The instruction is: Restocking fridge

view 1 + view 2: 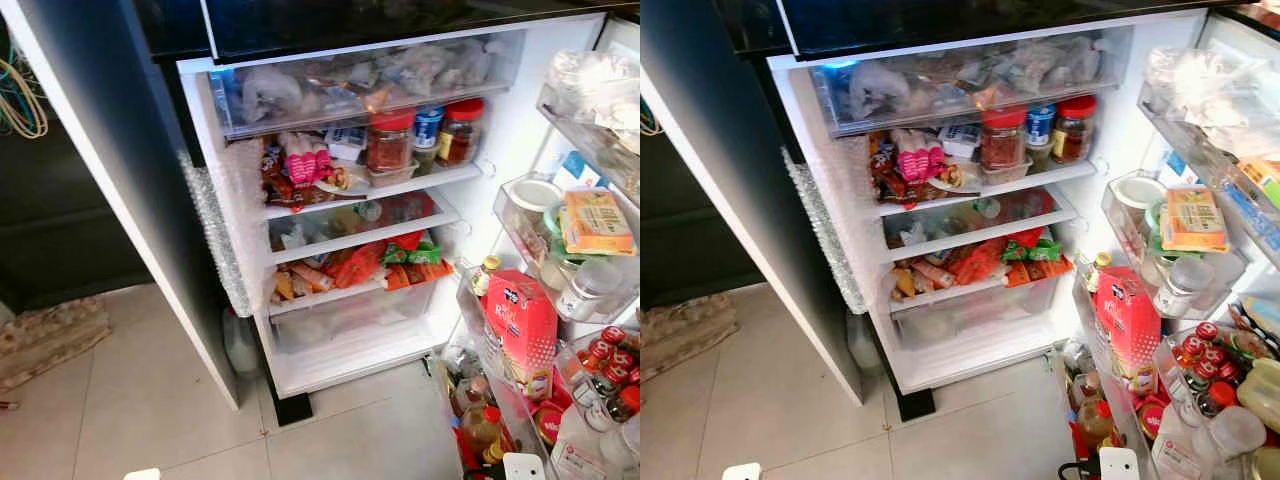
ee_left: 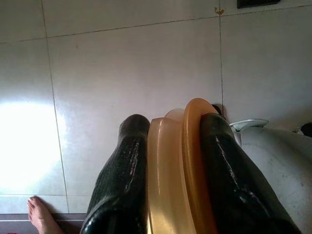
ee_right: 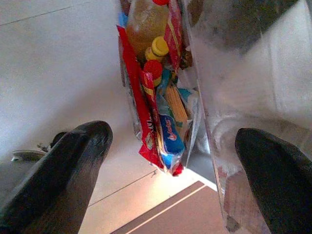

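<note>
Packets are crowding the fridge shelves (image 1: 360, 192) to their front edges, jars are filling the door racks (image 1: 560, 290), while the bottom drawer (image 1: 350, 320) is sitting mostly unfilled.

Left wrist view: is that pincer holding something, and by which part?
Yes. The left pincer is shut on an orange translucent container with its lid, fingers pinching its sides.

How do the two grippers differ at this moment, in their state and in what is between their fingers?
The left gripper is shut on an orange translucent container with its lid, with both fingers pressed against its sides; the right gripper is open, its fingers wide apart and holding nothing. The left gripper is above bare floor tiles, while the right gripper is beside the fridge door shelf packed with bottles and packets. Both have long black fingers and point down toward the floor.
</note>
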### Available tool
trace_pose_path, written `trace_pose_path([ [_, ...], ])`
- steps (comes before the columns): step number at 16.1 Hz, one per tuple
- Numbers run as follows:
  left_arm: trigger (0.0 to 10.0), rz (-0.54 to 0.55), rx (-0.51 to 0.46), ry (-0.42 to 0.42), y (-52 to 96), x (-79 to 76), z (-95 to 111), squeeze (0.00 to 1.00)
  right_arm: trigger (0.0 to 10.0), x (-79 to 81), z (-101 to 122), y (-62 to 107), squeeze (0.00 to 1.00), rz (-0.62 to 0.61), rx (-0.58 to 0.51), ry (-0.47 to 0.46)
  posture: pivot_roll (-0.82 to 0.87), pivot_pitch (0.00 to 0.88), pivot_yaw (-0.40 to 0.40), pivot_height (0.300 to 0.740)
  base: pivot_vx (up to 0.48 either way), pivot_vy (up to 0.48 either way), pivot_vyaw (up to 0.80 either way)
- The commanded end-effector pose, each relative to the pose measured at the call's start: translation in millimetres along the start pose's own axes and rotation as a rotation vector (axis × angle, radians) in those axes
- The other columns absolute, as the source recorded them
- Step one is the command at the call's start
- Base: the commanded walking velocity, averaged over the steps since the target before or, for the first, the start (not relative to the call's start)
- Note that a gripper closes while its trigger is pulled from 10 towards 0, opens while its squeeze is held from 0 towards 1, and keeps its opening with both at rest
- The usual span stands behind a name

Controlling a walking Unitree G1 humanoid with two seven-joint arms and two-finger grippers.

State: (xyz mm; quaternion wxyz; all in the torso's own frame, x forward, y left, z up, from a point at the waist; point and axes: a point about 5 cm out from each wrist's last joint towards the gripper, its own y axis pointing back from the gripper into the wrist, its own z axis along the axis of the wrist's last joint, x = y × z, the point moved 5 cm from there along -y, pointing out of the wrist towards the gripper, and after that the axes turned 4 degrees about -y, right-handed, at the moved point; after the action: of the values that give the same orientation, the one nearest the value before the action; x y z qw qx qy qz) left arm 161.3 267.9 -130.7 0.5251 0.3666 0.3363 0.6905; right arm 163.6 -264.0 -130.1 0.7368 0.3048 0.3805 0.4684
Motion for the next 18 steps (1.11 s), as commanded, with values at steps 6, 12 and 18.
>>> trace_pose_path([
  [6, 10.0, -0.011, -0.008, 0.000, -0.3, -16.6, -2.0, 0.00, 10.0, -62.8, 6.1, -2.1, 0.00, -0.126, -0.035, -0.007, 0.02, 0.000, 0.038, 0.740, 0.000, 0.000, 0.00],
  [12, 10.0, -0.028, 0.012, -0.013, 0.1, -36.1, -7.8, 0.00, 10.0, -31.9, 4.0, -2.4, 0.00, -0.002, -0.027, -0.035, 0.03, 0.000, 0.043, 0.740, 0.000, 0.000, 0.00],
  [18, 10.0, 0.037, 0.013, -0.031, 4.6, 29.4, -8.1, 0.00, 10.0, 33.1, -7.2, 5.1, 0.00, 0.220, 0.035, -0.117, 0.03, 0.000, 0.042, 0.740, 0.000, -0.101, 0.00],
])
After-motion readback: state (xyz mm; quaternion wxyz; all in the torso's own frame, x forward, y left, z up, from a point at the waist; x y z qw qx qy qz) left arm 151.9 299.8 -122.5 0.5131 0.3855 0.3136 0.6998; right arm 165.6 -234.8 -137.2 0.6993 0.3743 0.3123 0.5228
